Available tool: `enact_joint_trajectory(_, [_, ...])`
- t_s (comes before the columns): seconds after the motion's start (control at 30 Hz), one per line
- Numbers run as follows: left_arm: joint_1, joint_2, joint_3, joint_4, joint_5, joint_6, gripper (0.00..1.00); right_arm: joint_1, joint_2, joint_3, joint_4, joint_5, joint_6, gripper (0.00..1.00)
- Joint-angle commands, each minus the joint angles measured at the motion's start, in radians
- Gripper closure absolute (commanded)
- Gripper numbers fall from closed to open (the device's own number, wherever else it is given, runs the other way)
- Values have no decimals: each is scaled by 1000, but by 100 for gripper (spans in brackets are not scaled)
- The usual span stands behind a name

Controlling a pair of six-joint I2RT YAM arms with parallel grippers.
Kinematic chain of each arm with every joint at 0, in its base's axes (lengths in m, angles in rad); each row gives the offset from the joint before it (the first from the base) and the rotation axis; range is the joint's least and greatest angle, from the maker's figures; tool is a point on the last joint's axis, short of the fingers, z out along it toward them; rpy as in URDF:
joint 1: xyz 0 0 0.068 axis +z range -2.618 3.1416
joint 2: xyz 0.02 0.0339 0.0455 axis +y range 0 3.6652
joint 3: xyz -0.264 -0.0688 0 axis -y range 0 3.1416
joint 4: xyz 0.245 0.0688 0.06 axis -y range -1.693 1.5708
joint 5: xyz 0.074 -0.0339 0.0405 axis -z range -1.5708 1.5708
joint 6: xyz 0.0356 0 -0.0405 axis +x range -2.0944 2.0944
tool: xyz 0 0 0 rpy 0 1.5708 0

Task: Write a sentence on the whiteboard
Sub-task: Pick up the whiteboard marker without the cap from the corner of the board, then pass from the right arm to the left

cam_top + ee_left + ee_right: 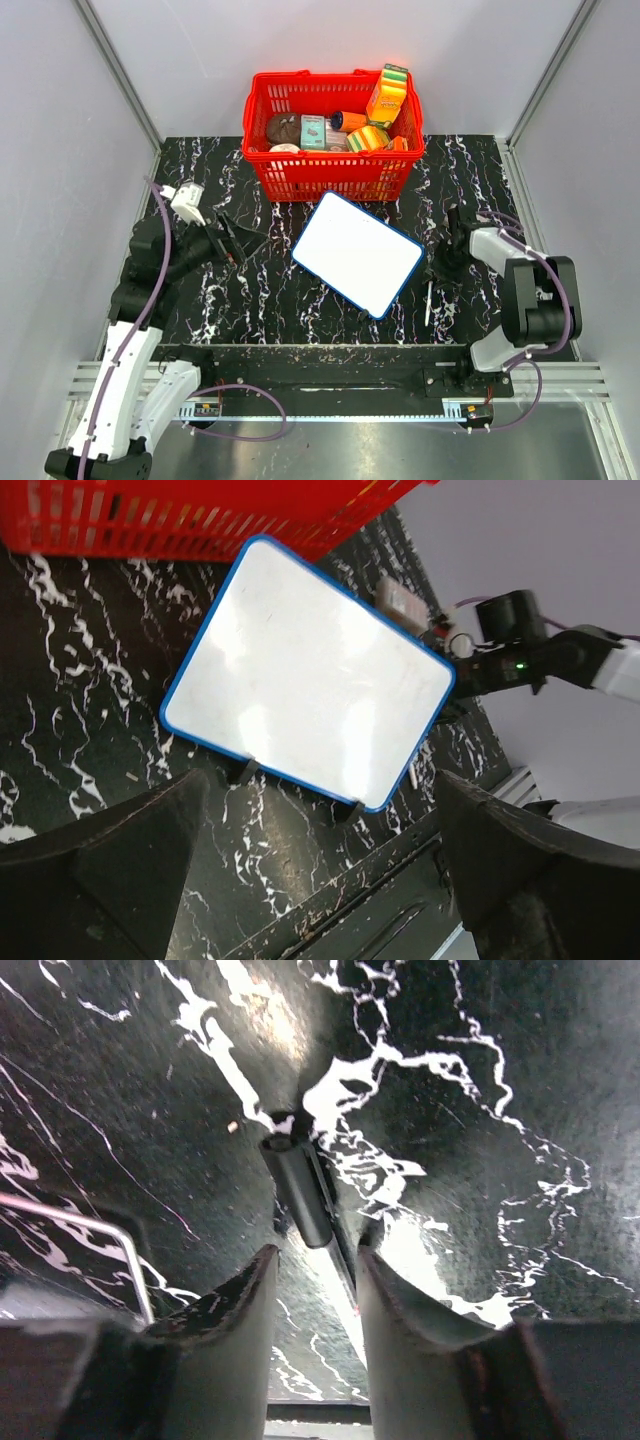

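Step in hand: marker pickup. The whiteboard lies flat mid-table, blank, nothing written yet. The marker lies on the table to its right. The right gripper straddles it with fingers narrow; whether they pinch yet cannot be told. The left gripper is spread wide, empty. Next move needs a firm grip, then a lift.

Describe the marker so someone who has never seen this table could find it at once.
From the red basket, come forward to the blue-rimmed whiteboard. Just right of it, on the black marbled table, lies the marker. It is the only thin white stick, black-capped, under the right gripper.
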Motion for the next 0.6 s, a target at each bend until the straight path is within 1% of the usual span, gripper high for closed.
enact_joint_trajectory(0.0, [0,-36,86,11,49,-24,1,4,90,53,-22,5,-25,74])
enact_joint_trajectory(0.03, [0,-39,96,13,52,-24,1,4,105,59,-24,3,-27,79])
enact_joint_trajectory(0.07, [0,-39,102,10,66,-24,1,6,128,68,-25,1,-32,86])
enact_joint_trajectory(0.1, [0,-39,109,1,72,-25,1,4,137,73,-27,8,-30,100])
enact_joint_trajectory(0.17, [0,-34,127,-16,89,-10,1,3,124,77,-22,12,-35,100])
enact_joint_trajectory(0.23, [0,-39,133,-41,106,10,1,3,76,83,-33,90,-33,100])
enact_joint_trajectory(0.27, [0,-44,130,-59,108,25,1,1,12,97,-56,118,-27,100])
enact_joint_trajectory(0.3, [0,-51,127,-70,101,36,1,1,-19,109,-73,183,-24,100])
enact_joint_trajectory(0.4, [0,-73,110,-107,60,64,1,1,-128,177,-134,262,-9,100])
enact_joint_trajectory(0.47, [0,-76,110,-139,45,85,1,1,-199,223,-163,291,-6,100])
enact_joint_trajectory(0.5, [0,-74,112,-147,49,93,1,1,-223,240,-174,325,-6,100])
enact_joint_trajectory(0.57, [0,-74,110,-157,58,105,1,3,-293,297,-211,345,-13,100])
